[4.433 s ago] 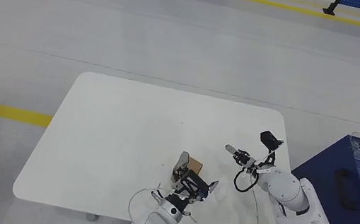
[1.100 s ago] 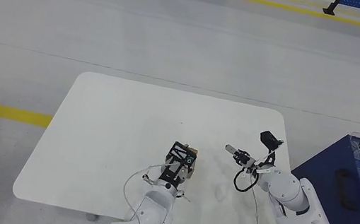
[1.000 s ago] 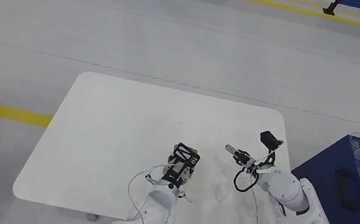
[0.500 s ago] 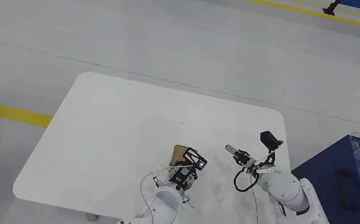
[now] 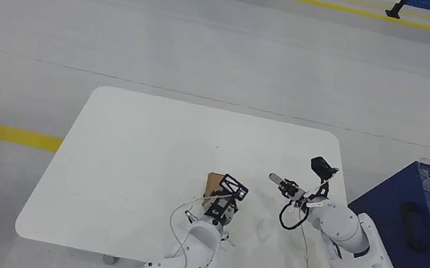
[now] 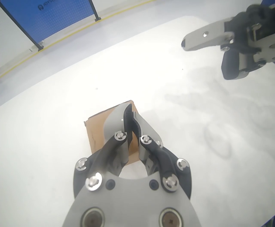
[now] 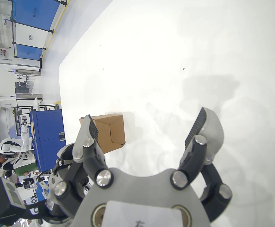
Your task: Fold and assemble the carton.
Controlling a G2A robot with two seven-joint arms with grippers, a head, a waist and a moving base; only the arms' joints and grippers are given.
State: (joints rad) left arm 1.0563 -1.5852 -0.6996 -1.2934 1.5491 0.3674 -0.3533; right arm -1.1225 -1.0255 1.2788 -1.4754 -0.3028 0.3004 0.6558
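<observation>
Top view shows you the white table (image 5: 125, 162) on open pale floor (image 5: 215, 31); carton (image 5: 212, 183) near its front edge, left fingers (image 6: 113, 120) pinched together, right fingers (image 7: 211, 126) spread wide.

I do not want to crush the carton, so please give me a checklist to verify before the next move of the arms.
1. The carton stands on the table: ok.
2. The left pincer is shut, close by the carton: ok.
3. The left pincer grips the carton: cannot tell.
4. The right pincer is open and empty: ok.
5. The right pincer is apart from the carton: ok.
6. The carton is fully folded: cannot tell.
</observation>
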